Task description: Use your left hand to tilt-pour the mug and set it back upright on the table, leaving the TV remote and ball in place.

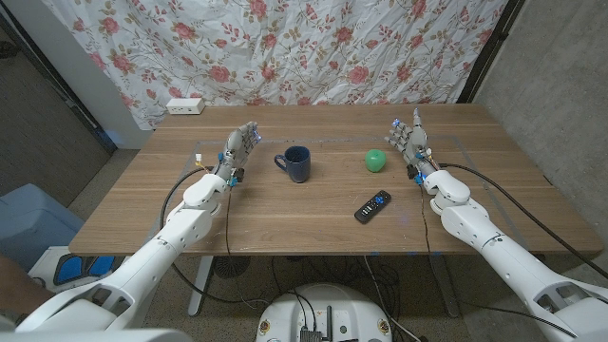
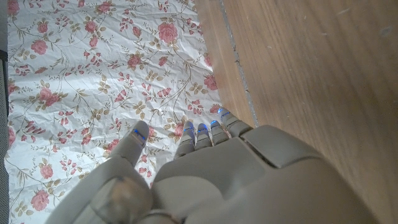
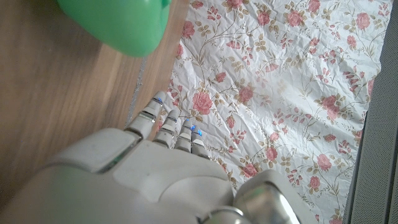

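Even, soft indoor light; faint shadows, wrist views slightly blurred.

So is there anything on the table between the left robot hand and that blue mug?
No. In the head view, only bare wooden table lies between the left robot hand and the blue mug.

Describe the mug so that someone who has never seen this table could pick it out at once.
On the wooden table, look just left of the middle, between the left hand and the green ball. The mug stands upright there, apart from both. It is the only dark blue thing, open-topped, with a handle toward the left hand; the remote is flat and black.
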Controlling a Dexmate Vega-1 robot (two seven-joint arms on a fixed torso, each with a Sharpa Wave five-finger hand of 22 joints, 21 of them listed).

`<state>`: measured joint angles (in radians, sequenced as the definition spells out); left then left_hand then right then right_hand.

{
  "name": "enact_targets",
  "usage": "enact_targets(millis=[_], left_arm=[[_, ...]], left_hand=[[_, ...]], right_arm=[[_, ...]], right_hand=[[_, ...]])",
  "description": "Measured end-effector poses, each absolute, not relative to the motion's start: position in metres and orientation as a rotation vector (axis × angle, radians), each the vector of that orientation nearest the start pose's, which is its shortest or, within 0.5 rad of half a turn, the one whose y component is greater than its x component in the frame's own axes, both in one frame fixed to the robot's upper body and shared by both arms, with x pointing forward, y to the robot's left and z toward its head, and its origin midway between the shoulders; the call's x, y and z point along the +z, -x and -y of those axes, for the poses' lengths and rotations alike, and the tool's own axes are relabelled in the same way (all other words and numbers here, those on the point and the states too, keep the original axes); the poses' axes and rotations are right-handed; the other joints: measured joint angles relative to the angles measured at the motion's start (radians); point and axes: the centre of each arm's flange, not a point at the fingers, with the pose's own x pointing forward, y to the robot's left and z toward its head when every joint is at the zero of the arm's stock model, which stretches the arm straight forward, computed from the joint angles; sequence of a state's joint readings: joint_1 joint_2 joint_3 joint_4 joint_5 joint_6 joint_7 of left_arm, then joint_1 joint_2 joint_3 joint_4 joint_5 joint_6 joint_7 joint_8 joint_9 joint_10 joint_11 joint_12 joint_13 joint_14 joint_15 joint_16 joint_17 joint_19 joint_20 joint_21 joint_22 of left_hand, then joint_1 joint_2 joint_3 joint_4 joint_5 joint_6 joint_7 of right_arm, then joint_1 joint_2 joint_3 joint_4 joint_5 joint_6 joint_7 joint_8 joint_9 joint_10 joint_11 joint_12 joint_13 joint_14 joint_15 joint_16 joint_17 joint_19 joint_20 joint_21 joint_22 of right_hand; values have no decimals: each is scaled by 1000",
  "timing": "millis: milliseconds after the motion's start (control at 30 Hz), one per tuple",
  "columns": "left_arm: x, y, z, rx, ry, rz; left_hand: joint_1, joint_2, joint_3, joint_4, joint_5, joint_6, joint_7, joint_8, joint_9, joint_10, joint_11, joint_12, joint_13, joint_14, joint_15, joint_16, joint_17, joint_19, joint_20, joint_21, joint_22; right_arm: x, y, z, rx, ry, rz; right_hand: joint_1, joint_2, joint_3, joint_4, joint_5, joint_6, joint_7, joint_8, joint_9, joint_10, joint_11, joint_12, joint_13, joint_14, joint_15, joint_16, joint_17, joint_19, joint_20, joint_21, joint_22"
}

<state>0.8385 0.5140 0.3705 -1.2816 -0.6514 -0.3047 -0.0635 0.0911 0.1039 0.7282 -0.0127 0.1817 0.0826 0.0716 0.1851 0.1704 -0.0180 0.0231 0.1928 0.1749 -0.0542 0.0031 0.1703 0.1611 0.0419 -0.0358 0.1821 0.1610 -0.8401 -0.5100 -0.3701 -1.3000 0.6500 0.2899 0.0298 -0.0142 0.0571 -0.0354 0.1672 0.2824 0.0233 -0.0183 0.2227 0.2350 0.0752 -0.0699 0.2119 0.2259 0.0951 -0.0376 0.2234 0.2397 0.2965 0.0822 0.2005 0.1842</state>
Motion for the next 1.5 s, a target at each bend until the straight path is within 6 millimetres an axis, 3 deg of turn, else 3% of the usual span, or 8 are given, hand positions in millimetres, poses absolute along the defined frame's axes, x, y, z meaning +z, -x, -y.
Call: enact_targets(millis=[367,633,1000,1233,1500], left_arm=[[-28,-653,-300,-261,-12,606],[-25,-651,-307,-294,-51,615],[-21,-650,-317,-366,-110,610],[-17,-652,-322,-418,-156,606],[-13,-653,-325,-487,-204,601]], left_hand=[[39,-14,5,-89,-5,0,-11,1,0,9,-9,0,0,1,-7,0,0,0,0,0,0],[56,-32,4,-131,-5,5,-17,4,0,9,-20,0,0,1,-18,0,0,0,0,0,0],[83,-51,4,-165,-5,-2,-31,4,0,5,-38,0,0,-5,-23,0,4,-7,1,0,0],[104,-64,7,-170,-5,-18,-50,8,0,3,-50,0,0,-5,-23,0,4,-13,5,-5,0],[123,-72,6,-177,0,-27,-52,8,5,-2,-55,0,0,-8,-19,0,4,-26,7,-5,0]], right_arm=[[-28,-653,290,206,-42,593],[-28,-653,290,206,-41,593],[-28,-653,290,207,-42,593],[-27,-653,290,207,-42,593],[-27,-653,290,207,-41,594]], right_hand=[[0,0,0,0,0,0,0,0,0,0,0,0,0,0,0,0,0,0,0,0,0],[0,0,0,0,0,0,0,0,0,0,0,0,4,0,0,0,0,0,0,0,0],[0,0,0,0,0,3,4,0,0,0,0,0,4,0,0,0,0,0,0,0,0],[0,0,-3,3,0,3,4,0,0,0,0,0,4,0,0,0,0,0,0,0,0],[0,0,-4,4,0,3,4,0,0,0,0,0,4,0,0,0,0,0,0,0,0]])
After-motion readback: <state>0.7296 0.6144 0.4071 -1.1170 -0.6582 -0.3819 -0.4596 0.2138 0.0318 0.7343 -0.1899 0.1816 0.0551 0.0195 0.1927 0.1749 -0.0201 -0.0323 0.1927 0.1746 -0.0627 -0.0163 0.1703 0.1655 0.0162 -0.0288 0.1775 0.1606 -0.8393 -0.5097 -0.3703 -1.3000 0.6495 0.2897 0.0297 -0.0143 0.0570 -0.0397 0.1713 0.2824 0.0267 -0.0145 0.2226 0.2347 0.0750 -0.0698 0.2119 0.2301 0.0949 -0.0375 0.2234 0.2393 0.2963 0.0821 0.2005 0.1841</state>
